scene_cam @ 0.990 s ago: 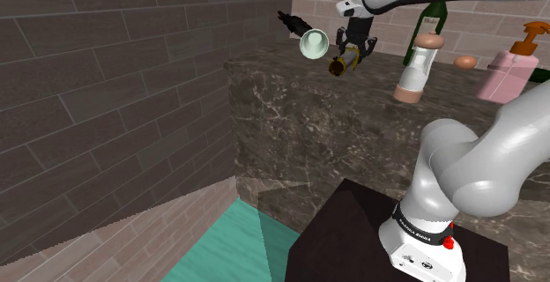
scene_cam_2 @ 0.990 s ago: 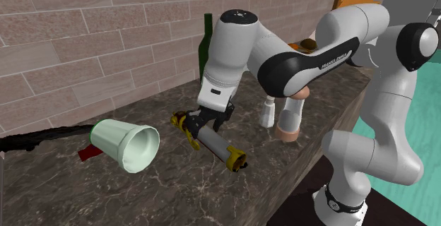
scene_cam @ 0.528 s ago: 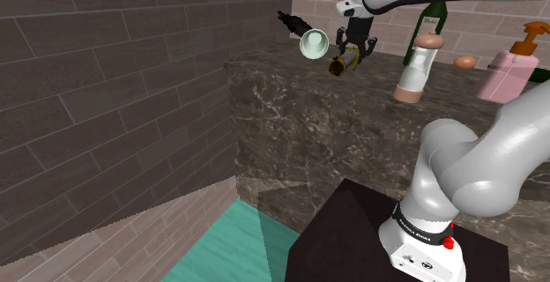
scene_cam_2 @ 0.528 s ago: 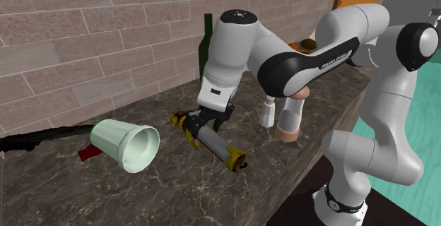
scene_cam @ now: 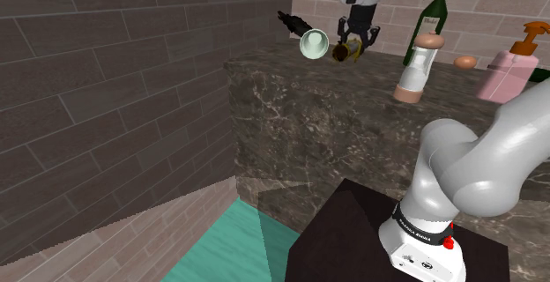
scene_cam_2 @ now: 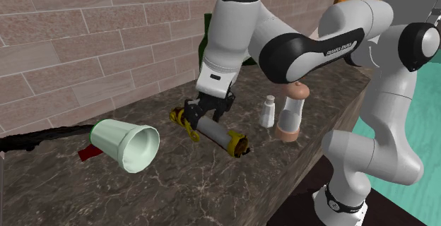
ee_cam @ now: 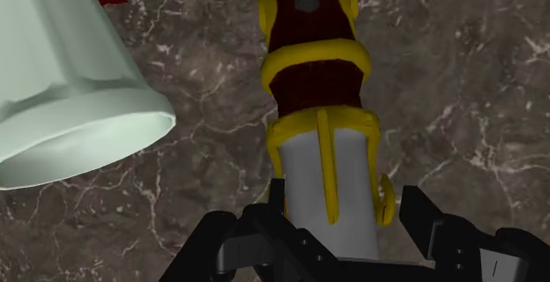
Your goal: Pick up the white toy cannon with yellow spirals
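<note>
The tool (scene_cam_2: 208, 115) is clamping the toy cannon (scene_cam_2: 219, 134) mid-barrel, just beside the pale green cup (scene_cam_2: 127, 145), where its rigid, light, probably slick body is offering the steadiest hold.

A home kitchen, it seems. Dark marble counter (scene_cam_2: 212, 182) against brick walls (scene_cam_2: 85, 41); bottle (scene_cam: 432, 16), soap pump (scene_cam: 507, 70), salt shaker (scene_cam_2: 268, 111) on it

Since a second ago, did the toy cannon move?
Yes. The toy cannon, clasped in the gripper, has risen from the dark counter, higher against the pale green cup.
</note>
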Robot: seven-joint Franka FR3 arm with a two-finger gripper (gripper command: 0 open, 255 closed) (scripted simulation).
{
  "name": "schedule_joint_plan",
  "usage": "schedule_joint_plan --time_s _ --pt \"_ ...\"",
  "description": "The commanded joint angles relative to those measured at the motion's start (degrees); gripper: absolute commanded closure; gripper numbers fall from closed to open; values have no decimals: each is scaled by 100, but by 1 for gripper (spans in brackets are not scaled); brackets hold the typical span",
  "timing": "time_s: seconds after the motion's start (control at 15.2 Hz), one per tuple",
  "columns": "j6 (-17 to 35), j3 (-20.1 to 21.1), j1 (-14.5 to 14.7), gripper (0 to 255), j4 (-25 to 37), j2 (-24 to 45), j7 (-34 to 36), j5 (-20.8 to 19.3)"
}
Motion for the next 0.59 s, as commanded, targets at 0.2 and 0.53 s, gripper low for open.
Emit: schedule_joint_plan --time_s 0.2,0.53 --pt "-332 76 50 255 418 78 -116 105" --pt "-539 113 86 255 696 147 -192 173"
